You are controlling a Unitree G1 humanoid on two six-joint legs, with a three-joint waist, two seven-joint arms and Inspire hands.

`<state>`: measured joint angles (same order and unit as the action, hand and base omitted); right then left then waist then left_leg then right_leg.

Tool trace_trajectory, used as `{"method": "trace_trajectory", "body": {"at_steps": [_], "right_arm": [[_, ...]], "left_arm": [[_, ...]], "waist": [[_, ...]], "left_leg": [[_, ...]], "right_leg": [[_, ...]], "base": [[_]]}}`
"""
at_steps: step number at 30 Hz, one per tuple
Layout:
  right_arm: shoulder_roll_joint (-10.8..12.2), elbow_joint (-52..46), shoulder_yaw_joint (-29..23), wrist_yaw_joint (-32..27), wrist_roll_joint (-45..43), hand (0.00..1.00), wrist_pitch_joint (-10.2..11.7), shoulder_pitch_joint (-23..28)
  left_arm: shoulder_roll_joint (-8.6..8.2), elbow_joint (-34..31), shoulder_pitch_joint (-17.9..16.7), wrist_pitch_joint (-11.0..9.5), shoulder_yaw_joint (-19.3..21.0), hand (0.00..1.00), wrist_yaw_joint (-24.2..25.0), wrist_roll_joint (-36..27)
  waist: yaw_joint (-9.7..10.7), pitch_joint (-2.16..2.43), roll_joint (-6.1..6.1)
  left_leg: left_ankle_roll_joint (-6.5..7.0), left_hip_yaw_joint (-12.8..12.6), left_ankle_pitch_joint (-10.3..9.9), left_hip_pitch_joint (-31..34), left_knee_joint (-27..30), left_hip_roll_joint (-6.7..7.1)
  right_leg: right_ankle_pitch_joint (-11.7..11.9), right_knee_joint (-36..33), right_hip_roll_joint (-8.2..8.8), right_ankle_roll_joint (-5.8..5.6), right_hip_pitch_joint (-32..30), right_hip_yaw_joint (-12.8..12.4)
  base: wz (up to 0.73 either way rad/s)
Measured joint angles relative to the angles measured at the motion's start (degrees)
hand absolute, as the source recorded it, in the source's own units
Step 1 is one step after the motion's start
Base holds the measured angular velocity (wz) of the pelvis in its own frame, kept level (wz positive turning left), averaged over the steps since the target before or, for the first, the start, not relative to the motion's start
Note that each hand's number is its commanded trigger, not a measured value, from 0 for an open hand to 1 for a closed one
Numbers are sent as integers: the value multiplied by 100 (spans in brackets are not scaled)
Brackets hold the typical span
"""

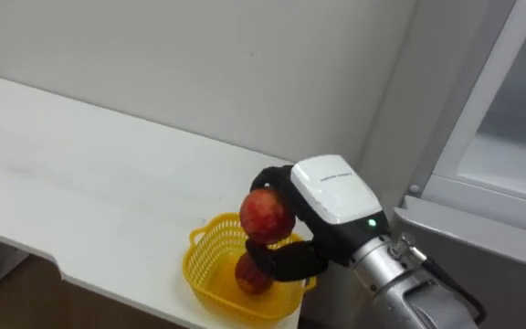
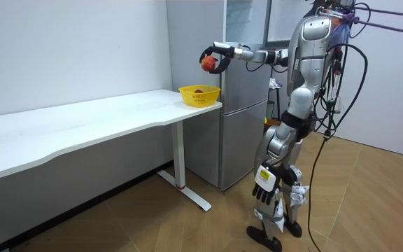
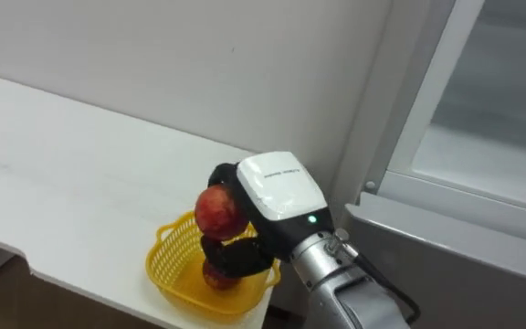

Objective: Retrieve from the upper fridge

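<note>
Apple [image 1: 266, 215] poised straight above yellow basket [image 1: 201, 265]!
Right robot hand [image 1: 331, 192] curled round it; second fruit [image 1: 252, 275] sits directly below.

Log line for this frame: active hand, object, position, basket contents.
right hand | shut on apple | over yellow basket at table end | another red fruit in basket | left hand at side
</note>
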<state>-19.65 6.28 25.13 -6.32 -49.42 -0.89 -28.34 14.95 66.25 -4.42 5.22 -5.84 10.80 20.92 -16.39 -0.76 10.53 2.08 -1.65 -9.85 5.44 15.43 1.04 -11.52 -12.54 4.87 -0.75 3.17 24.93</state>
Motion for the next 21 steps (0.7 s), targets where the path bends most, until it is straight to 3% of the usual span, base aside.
{"method": "trace_trajectory", "body": {"at_steps": [3, 7, 10, 21], "right_arm": [[2, 289, 53, 11, -2, 100, -7, -1], [2, 654, 60, 65, -90, 100, -174, -14], [2, 804, 60, 87, -143, 100, -228, -19], [2, 936, 78, 87, -140, 100, -408, -25]], "left_arm": [[14, -35, -7, 19, 2, 0, 2, 0], [17, -219, -11, 21, 20, 0, 33, 5], [24, -221, -8, 67, 19, 0, 125, 4], [26, -243, -25, 119, 14, 0, 145, 2]], "waist": [[-69, -23, -2], [-152, -76, -13], [-152, -77, -10], [-171, -71, 3]], "left_leg": [[0, -6, 0, 9, -9, -5], [-1, 8, -2, 70, -5, -6], [-2, 29, -2, 89, -5, -3], [-2, 32, -2, 95, 3, -1]], "right_leg": [[0, -1, 5, -1, -8, 49], [0, 0, 5, -1, -31, 92], [-1, 2, 15, -3, -32, 219], [-1, 2, 10, -3, -29, 229]], "base": [[1], [2], [4], [0]]}}
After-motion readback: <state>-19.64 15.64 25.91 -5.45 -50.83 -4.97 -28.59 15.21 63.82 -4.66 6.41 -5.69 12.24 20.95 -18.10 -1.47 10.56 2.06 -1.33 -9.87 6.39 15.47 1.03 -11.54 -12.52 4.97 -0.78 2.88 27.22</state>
